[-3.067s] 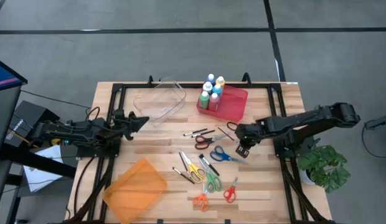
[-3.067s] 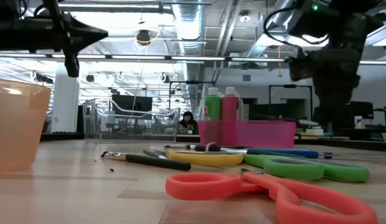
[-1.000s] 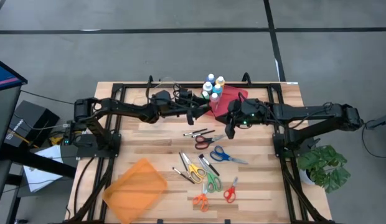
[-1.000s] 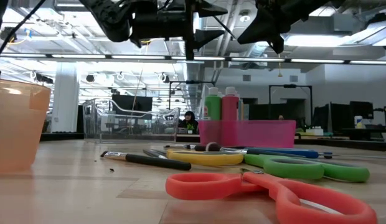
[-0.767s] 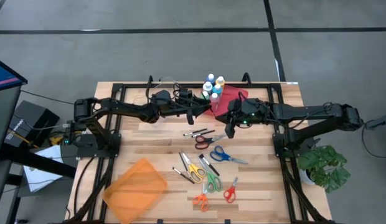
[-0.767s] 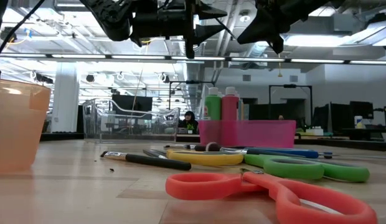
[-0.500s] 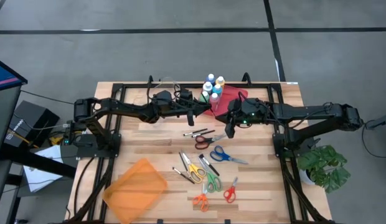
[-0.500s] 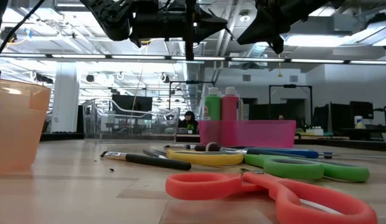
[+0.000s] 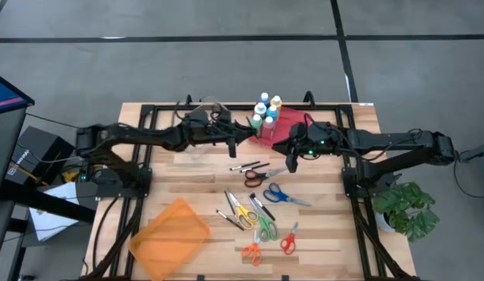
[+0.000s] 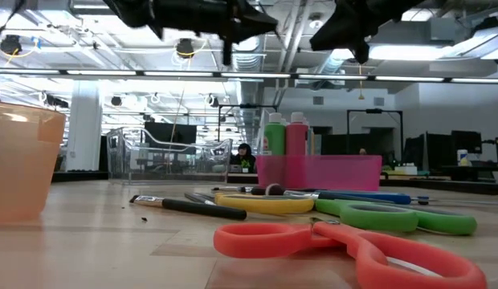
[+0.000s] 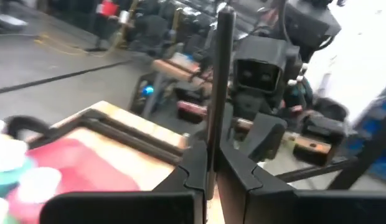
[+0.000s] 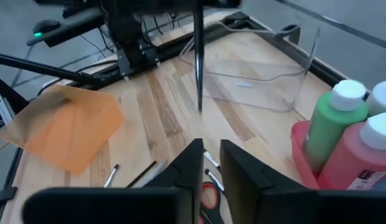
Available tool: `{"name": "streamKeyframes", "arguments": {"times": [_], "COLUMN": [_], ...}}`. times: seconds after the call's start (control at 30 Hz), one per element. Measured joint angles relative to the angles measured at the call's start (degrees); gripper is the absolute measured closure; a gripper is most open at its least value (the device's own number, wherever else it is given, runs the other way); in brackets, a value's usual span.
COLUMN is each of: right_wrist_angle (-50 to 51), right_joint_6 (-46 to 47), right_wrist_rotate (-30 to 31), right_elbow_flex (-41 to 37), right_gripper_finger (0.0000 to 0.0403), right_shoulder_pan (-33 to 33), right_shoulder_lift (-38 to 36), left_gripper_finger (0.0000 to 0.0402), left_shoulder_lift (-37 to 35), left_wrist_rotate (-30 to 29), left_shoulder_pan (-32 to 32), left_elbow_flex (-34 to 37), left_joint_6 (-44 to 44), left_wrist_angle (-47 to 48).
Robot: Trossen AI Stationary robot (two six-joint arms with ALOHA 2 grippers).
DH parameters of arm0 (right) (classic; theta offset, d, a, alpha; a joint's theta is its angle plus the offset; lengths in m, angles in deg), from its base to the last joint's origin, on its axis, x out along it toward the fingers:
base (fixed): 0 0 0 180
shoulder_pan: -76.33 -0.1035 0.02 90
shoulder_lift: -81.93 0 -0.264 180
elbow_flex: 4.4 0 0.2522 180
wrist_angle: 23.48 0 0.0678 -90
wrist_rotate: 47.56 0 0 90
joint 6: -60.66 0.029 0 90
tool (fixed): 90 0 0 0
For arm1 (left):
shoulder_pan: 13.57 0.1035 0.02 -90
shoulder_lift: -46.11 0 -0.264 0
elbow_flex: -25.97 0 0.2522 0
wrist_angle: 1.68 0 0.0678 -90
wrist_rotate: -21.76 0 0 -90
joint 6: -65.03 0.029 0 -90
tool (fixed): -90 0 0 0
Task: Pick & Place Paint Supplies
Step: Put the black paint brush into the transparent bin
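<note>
- The left gripper, at 9 o'clock of the red tray, has its jaws clamped on a thin dark paintbrush. The pinch is low on the shaft, so the brush may swing or slip.
- The right gripper, at 6 o'clock of the tray, has its jaws slightly apart and empty, and could snag the brush.
- The paint bottles stand at the table's 12 o'clock, where a passing arm may topple them.

One camera hangs above me, looking straight down on the whole tabletop and both my arms. Another sits at tabletop level, very near the scissors, facing the room behind. My two wrist cameras look forward past my own fingers — the right one takes in the red tray that the overhead and low views also share.
</note>
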Motion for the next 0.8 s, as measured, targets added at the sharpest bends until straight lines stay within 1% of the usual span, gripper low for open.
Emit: {"name": "streamKeyframes", "arguments": {"times": [0.1,0.27,0.33,0.4,0.5,0.63,0.8], "right_wrist_angle": [0.6,2.5,2.9,3.0,3.1,3.0,3.0], "right_joint_6": [0.0,0.0,0.0,0.0,0.1,0.1,0.1], "right_wrist_rotate": [0.0,0.1,0.4,0.5,0.5,0.4,0.2], "right_elbow_flex": [0.0,0.0,0.0,0.0,0.0,0.0,0.0], "right_gripper_finger": [0.0338,0.0336,0.0336,0.0335,0.0335,0.0335,0.0335], "right_shoulder_pan": [0.0,0.1,0.5,1.0,1.9,2.7,2.7], "right_shoulder_lift": [-2.3,-6.2,-7.2,-7.7,-7.7,-6.9,-5.6], "left_gripper_finger": [0.0394,0.0394,0.0394,0.0394,0.0394,0.0394,0.0394], "left_shoulder_lift": [-6.6,-16.7,-19.8,-21.3,-21.6,-17.9,-11.8], "left_wrist_rotate": [-3.7,-11.3,-14.3,-15.9,-16.1,-16.1,-16.1], "left_shoulder_pan": [0.8,3.2,4.8,6.7,9.8,13.6,17.3], "left_elbow_flex": [0.0,-0.1,-0.1,-0.1,0.0,0.0,0.0], "left_joint_6": [1.1,1.3,1.1,0.2,0.0,1.8,3.8], "left_wrist_angle": [9.6,29.8,37.1,43.4,50.8,58.1,61.6]}}
